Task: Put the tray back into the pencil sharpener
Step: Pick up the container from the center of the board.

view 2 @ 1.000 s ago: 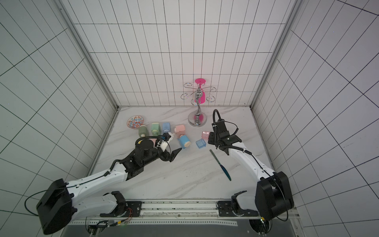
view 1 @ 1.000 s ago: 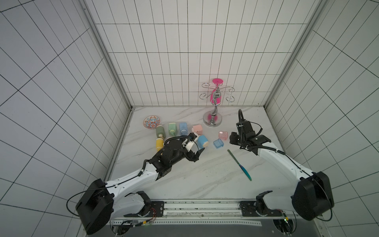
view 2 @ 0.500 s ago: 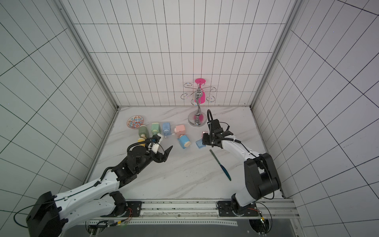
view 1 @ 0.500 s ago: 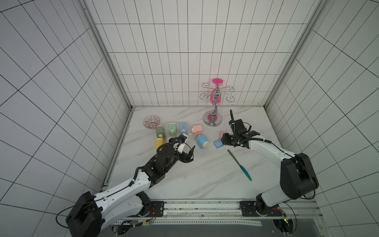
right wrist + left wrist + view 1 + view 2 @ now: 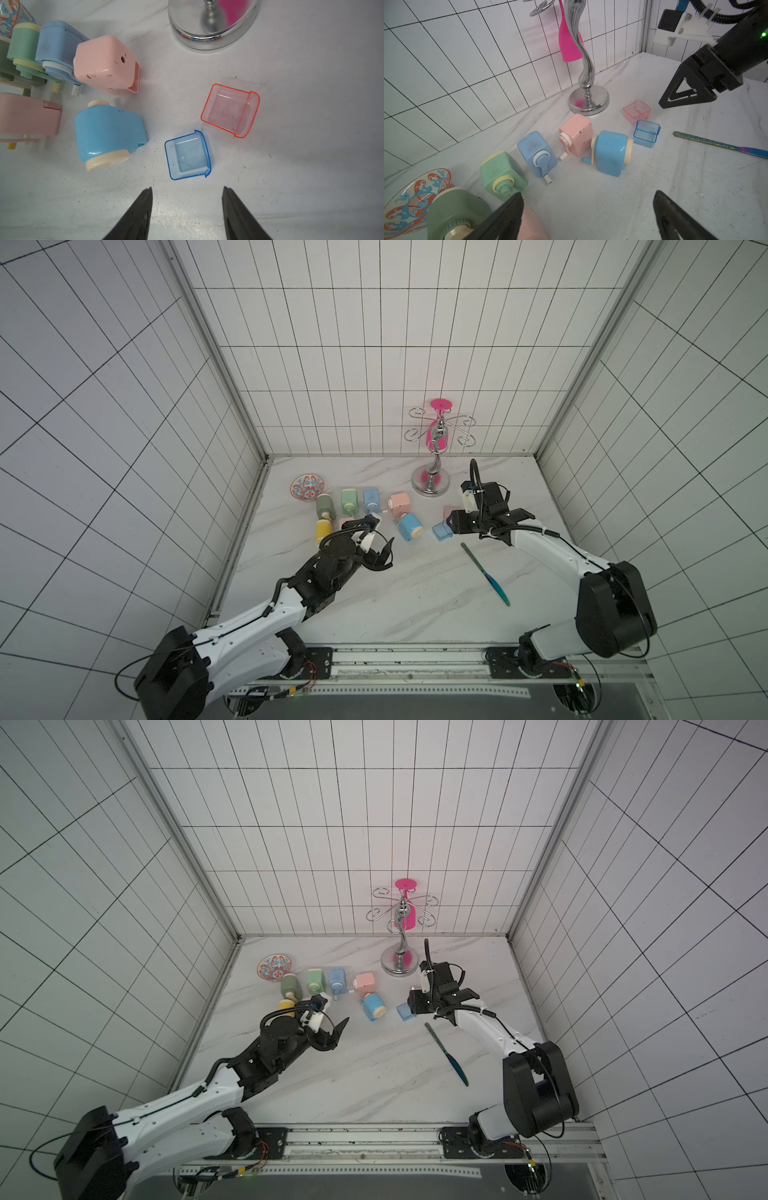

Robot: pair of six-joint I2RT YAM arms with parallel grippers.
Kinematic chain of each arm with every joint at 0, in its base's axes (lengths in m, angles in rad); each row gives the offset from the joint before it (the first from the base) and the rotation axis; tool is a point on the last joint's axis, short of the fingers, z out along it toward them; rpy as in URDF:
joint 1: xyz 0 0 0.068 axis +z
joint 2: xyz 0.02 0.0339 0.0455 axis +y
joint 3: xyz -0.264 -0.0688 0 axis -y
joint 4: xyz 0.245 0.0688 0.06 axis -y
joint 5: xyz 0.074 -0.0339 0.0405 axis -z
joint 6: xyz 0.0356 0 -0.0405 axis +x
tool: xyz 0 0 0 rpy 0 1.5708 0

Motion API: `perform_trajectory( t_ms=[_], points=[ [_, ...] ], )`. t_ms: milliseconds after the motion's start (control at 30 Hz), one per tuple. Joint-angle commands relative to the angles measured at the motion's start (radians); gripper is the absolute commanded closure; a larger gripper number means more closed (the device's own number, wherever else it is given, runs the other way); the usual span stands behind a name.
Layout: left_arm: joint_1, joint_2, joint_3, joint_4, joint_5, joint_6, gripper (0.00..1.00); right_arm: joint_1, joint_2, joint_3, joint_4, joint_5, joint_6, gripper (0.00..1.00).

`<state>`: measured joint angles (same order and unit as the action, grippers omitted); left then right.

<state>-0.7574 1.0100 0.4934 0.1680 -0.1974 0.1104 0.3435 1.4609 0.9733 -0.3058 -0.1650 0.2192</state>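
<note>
Two clear trays lie loose on the marble: a blue tray (image 5: 188,154) (image 5: 441,531) (image 5: 646,133) and a pink tray (image 5: 230,110) (image 5: 636,111). The blue pencil sharpener (image 5: 108,131) (image 5: 409,526) stands upright just beside the blue tray. A pink pencil sharpener (image 5: 105,62) (image 5: 400,502) sits behind it. My right gripper (image 5: 187,189) (image 5: 455,526) hovers open right by the blue tray, nothing between its fingers. My left gripper (image 5: 587,194) (image 5: 384,558) is wide open and empty, a short way in front of the blue sharpener.
A row of other sharpeners (image 5: 350,499) and a patterned bowl (image 5: 307,488) lie at the back left. A chrome stand (image 5: 432,485) holding a pink glass rises behind the trays. A teal knife (image 5: 484,572) lies to the right of centre. Tiled walls enclose three sides.
My right gripper swung left to the blue tray and its jaws spread wider. My left gripper drew back a little from the blue sharpener, still open.
</note>
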Motion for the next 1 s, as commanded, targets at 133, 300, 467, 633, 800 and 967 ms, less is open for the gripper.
perform_trajectory(
  t_ms=[133,300,467,633,800,967],
  points=[
    [0.017,0.073,0.032,0.033,0.073,0.036,0.02,-0.019,-0.011,-0.062,0.015,0.016,-0.007,0.43],
    [0.032,0.107,0.048,0.034,0.098,0.044,0.02,-0.038,0.038,-0.031,0.0,-0.021,-0.101,0.41],
    [0.044,0.126,0.06,0.043,0.107,0.06,0.02,-0.047,0.098,0.029,-0.032,-0.037,-0.217,0.4],
    [0.049,0.147,0.06,0.065,0.117,0.056,0.02,-0.047,0.184,0.128,-0.125,-0.074,-0.302,0.41],
    [0.052,0.176,0.078,0.071,0.131,0.064,0.02,-0.045,0.235,0.174,-0.139,-0.087,-0.297,0.44],
    [0.055,0.188,0.085,0.069,0.137,0.068,0.02,-0.031,0.27,0.192,-0.136,-0.059,-0.287,0.51]
  ],
)
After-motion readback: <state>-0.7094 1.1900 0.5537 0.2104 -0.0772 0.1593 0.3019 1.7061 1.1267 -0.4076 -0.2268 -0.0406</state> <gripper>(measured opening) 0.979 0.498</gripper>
